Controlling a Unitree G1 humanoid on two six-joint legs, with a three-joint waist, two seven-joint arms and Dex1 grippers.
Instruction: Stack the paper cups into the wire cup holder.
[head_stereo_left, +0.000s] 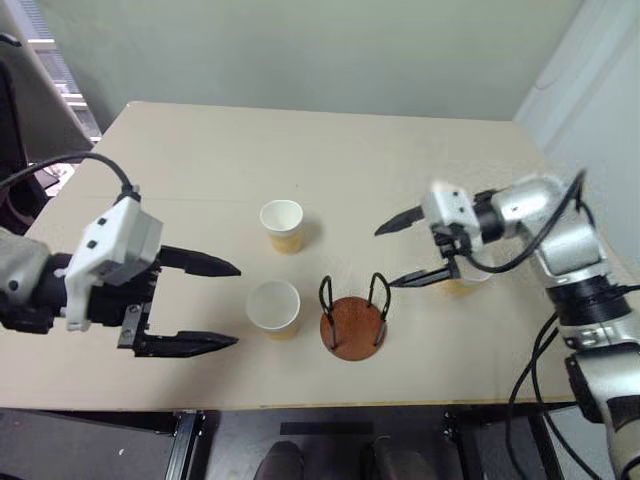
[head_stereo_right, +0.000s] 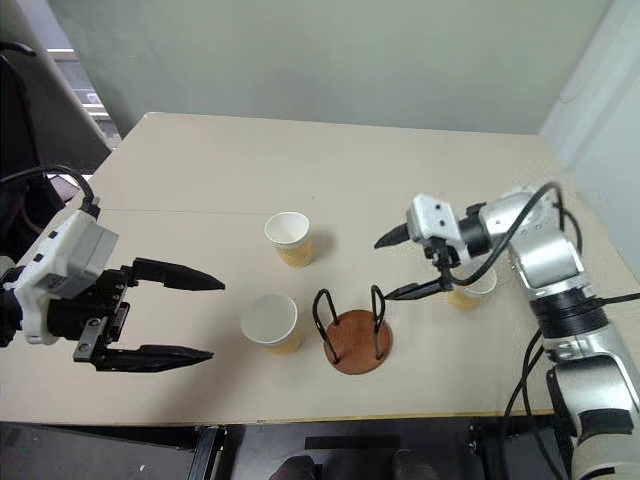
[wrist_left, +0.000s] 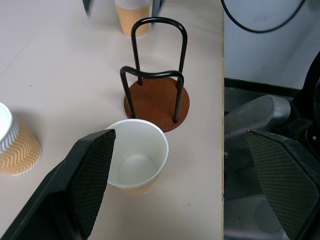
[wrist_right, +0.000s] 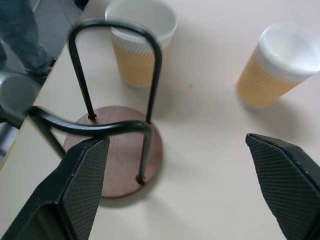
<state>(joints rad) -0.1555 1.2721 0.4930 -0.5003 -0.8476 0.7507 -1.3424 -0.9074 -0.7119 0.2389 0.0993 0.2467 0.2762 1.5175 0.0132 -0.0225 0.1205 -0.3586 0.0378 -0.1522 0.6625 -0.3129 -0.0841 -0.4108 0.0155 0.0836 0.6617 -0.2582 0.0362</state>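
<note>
Three paper cups stand loose on the table; the wire cup holder (head_stereo_left: 353, 322) is empty near the front edge.

The right gripper (head_stereo_left: 404, 252), fingers spread wide and clasping nothing, hovers above the third cup (head_stereo_right: 470, 287), which sits just under its lower finger, the holder beside it. The left gripper (head_stereo_left: 218, 304), jaws also wide apart and empty, hangs over the table's (head_stereo_left: 200, 160) front-left part; the nearest cup (head_stereo_left: 273, 307) lies just past its fingertips, another cup (head_stereo_left: 282, 226) farther beyond, bare tabletop between. No readable writing shows on the cups.
</note>
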